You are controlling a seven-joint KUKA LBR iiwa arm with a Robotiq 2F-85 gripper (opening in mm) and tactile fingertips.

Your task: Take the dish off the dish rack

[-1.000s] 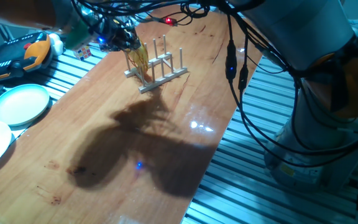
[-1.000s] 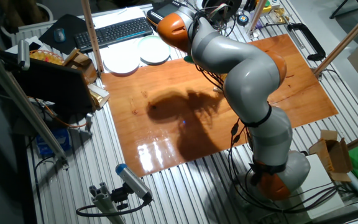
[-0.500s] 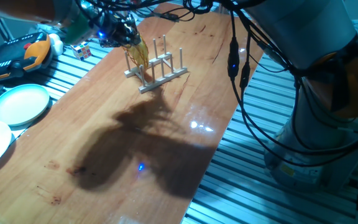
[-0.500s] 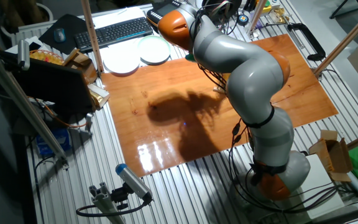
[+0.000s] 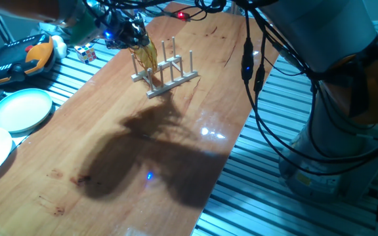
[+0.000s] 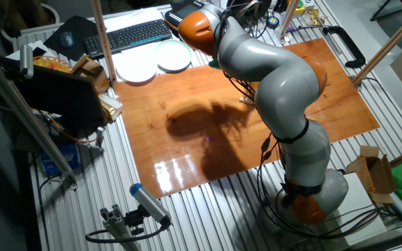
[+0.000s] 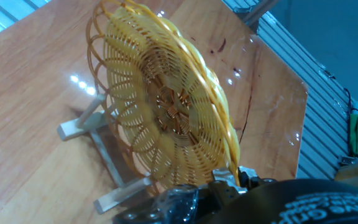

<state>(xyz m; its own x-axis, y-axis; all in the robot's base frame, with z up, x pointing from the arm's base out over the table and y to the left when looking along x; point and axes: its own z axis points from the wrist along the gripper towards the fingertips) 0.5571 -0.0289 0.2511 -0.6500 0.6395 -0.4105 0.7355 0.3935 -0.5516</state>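
Hand view | your gripper (image 7: 232, 179) is pinching the yellow wicker dish (image 7: 166, 106) by its rim | dish is standing upright in the dish rack (image 5: 165, 71) | lifting it clear is remaining, as you can judge.

Dish lifted a little higher

Over the last second the gripper (image 5: 134, 34) has drawn up a little, carrying the dish (image 5: 147, 56) with it: the yellow weave that sat low among the pegs of the dish rack (image 5: 165, 71) now hangs higher. In the other fixed view the arm's orange joint (image 6: 195, 22) has shifted slightly up and right.
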